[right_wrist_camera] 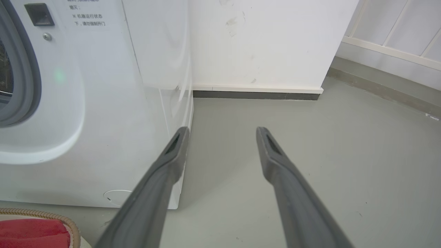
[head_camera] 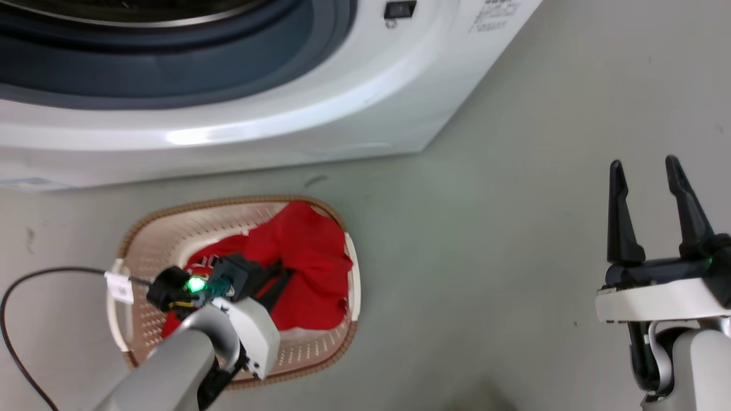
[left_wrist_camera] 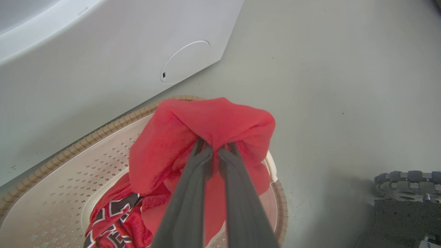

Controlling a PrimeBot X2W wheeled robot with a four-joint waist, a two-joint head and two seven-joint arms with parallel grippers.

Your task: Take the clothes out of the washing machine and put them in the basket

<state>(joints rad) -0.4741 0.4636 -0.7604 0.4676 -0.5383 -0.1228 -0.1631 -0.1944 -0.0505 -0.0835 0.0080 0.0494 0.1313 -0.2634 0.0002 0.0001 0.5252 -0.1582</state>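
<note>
One white washing machine (head_camera: 342, 103) spans the head view from 9 to 1 o'clock, and its grey door ring and dark drum opening sit at 11 o'clock. Its round service cover shows at 11 o'clock in the left wrist view. Grey floor (head_camera: 514, 228) takes up the rest of the head view, from 2 round to 8 o'clock.

The basket (head_camera: 149, 228), oval and cream with a brown woven-look rim, stands on the floor at 7 o'clock in the head view, just beside the machine's base. Both garments are in or over it.

The plain red garment (left_wrist_camera: 213, 120) is bunched at the centre of the left wrist view. It drapes over the fingertips, with its lower folds hanging into the basket toward the 3 o'clock rim. The lettered garment (left_wrist_camera: 113, 213), red with black-and-white trim, lies on the basket floor at 7 o'clock in that view, partly under the plain one.

The left gripper (left_wrist_camera: 215, 148) has its two dark fingers drawn narrow, pinching a fold of the plain red garment. The right gripper (head_camera: 643, 164), at 4 o'clock in the head view, is spread wide and holds nothing, well apart from the basket.

A thin black cable (head_camera: 34, 279) runs in from 8 o'clock to the left wrist.
</note>
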